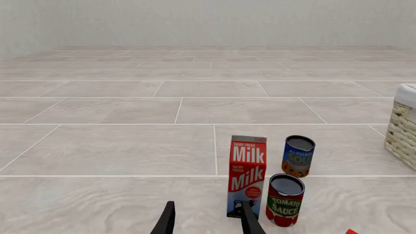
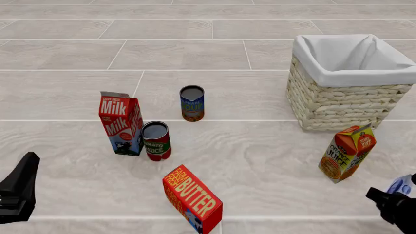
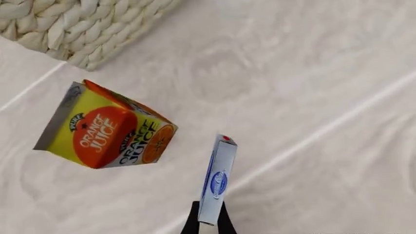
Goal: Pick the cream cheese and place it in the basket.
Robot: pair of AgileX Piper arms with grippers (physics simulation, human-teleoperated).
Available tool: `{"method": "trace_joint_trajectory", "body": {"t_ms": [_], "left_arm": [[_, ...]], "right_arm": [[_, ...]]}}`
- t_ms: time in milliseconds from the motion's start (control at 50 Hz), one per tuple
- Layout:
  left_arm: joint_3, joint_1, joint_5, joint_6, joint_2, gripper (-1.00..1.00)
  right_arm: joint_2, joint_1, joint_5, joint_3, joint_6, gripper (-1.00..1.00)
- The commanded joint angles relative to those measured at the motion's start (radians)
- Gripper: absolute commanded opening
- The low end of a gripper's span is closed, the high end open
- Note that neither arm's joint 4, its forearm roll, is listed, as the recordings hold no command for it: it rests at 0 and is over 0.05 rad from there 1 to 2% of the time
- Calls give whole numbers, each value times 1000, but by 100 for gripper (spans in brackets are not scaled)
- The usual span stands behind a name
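Holding the cream cheese (image 3: 217, 183) edge-up, my right hand (image 3: 208, 222) is clamped on its lower end, lifted off the floor (image 2: 273, 165) just beside the orange juice carton (image 2: 348, 152), on the carton's near side. Basket (image 2: 338, 100): beyond the carton, apart. Left hand (image 1: 206, 222): fingers apart, holding nothing, short of the milk carton (image 1: 247, 175).

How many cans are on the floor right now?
2. The tomato sauce can stands right beside the milk carton. The alphabet soup can stands alone farther back, toward the basket. None looks hidden, though the basket's inside is only partly visible.
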State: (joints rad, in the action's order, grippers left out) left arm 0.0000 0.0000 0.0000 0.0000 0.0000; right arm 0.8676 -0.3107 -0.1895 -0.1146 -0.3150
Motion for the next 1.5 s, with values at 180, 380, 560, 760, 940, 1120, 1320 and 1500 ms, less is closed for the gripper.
{"method": "trace_joint_trajectory", "body": {"t_ms": [180, 380, 560, 760, 940, 1120, 1320, 1500], "left_arm": [[0, 0, 0, 0, 0, 100], [0, 0, 0, 0, 0, 100], [0, 0, 0, 0, 0, 100], [0, 0, 0, 0, 0, 100], [0, 0, 0, 0, 0, 100], [0, 0, 0, 0, 0, 100], [0, 0, 0, 0, 0, 100], [0, 0, 0, 0, 0, 100]], "right_arm": [[-218, -77, -245, -148, 99, -100], [-320, -121, -344, -246, 237, -100], [-384, -152, -418, -333, 302, -100], [-377, -99, -423, -424, 365, -100], [-322, -50, -380, -484, 414, -100], [-252, 10, -369, -604, 405, -100], [-64, 84, -292, -758, 410, -100], [79, 136, -299, -879, 451, -100]]}}
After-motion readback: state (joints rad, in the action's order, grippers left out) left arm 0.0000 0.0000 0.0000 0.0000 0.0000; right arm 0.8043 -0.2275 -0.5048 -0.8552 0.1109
